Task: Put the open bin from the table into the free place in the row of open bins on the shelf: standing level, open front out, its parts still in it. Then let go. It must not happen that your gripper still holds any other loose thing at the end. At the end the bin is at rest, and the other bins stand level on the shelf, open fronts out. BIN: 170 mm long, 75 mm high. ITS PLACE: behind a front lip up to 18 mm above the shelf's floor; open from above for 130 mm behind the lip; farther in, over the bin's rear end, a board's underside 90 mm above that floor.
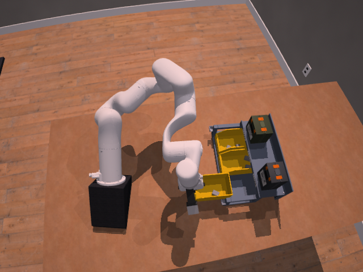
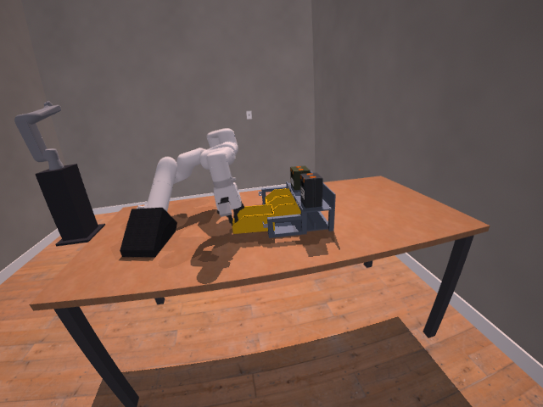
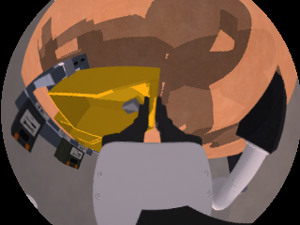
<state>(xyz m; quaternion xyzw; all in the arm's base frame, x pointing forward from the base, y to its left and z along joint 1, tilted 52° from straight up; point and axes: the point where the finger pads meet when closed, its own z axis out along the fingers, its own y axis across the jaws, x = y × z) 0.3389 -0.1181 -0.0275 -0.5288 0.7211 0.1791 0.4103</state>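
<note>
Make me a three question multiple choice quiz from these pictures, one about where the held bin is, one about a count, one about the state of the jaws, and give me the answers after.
1. Where is the held yellow bin?
A. At the front edge of the grey shelf, partly over it
B. On the floor
C. On top of the dark boxes

2. How many yellow bins already stand in the shelf's row?
A. None
B. Two
C. Four

3. What state is the gripper in?
A. Wide open
B. Shut on nothing
C. Shut on the bin's wall

Answers:
1 A: the top view shows the bin's far end over the shelf's front, beside the row.
2 B: two bins sit side by side there.
3 C: the wrist view shows the jaws pinching the yellow wall.
</note>
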